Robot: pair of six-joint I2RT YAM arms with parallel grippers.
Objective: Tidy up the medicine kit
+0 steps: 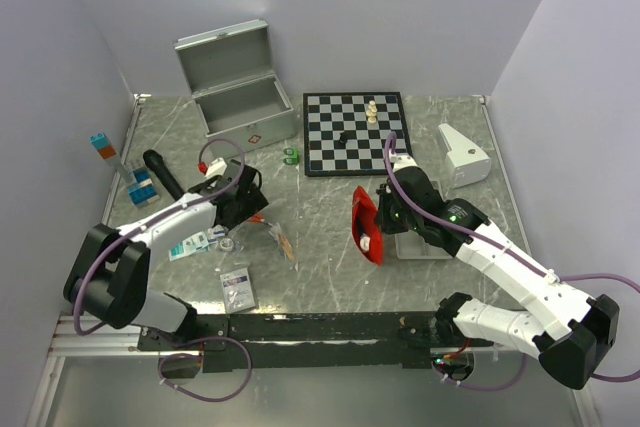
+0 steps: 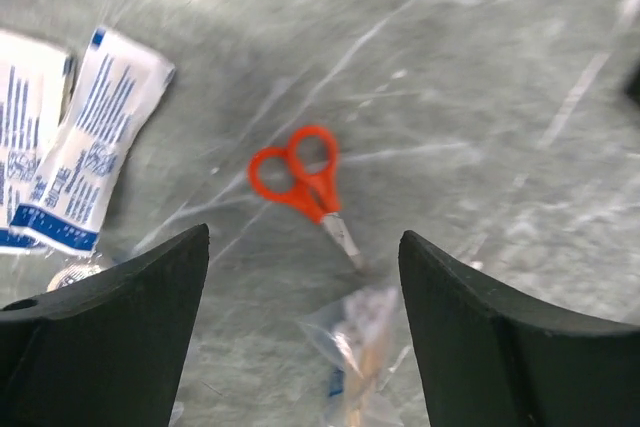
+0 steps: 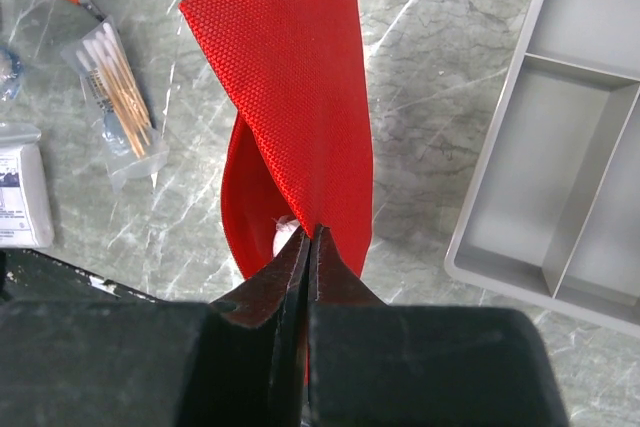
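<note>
Red pouch pinched by right gripper
Jaws closed on its hem — left gripper gapes empty above orange scissors.

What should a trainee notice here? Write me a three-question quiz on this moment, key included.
1. True or false: the right gripper is shut on the red pouch.
2. Which thing lies beneath the open left gripper? A) orange scissors B) a thermometer C) a spoon
3. Fill in: the lid of the silver metal case stands ____.

Key: 1 true; 2 A; 3 open.
</note>
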